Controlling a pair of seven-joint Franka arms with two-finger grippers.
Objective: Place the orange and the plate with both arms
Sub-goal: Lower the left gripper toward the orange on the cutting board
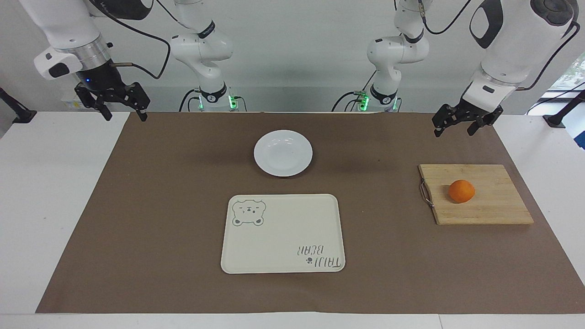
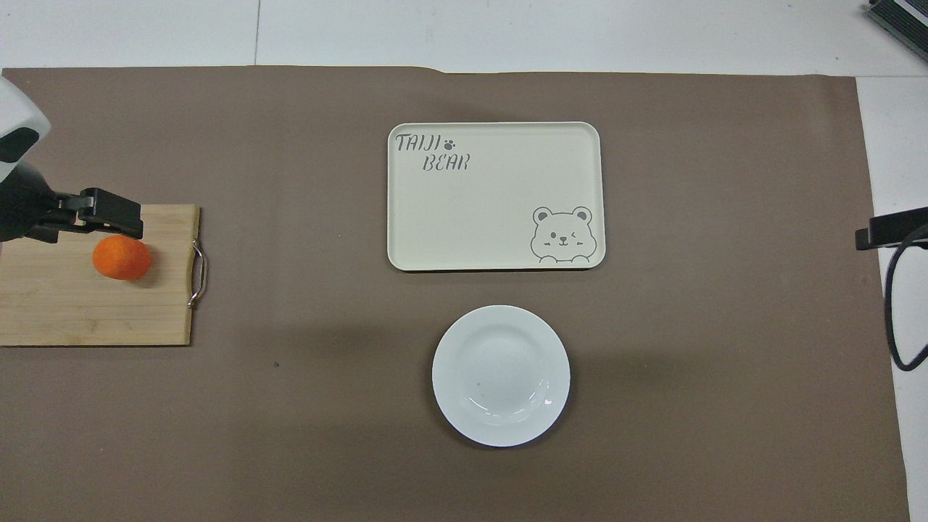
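Observation:
The orange (image 1: 461, 191) lies on a wooden cutting board (image 1: 496, 205) toward the left arm's end of the table; it also shows in the overhead view (image 2: 121, 258). The white plate (image 1: 283, 153) sits empty on the brown mat mid-table, also in the overhead view (image 2: 501, 375). My left gripper (image 1: 454, 131) is open and empty, raised well above the board's area, apart from the orange; in the overhead view (image 2: 109, 216) it overlaps the board beside the orange. My right gripper (image 1: 126, 116) is open and empty, raised over the mat's edge at the right arm's end, and shows at the overhead view's edge (image 2: 890, 228).
A cream rectangular tray (image 1: 283, 233) with a bear drawing lies empty, farther from the robots than the plate; it also shows in the overhead view (image 2: 495, 196). The cutting board (image 2: 72, 312) has a metal handle on its side toward the table's middle. A brown mat (image 1: 160, 205) covers the table.

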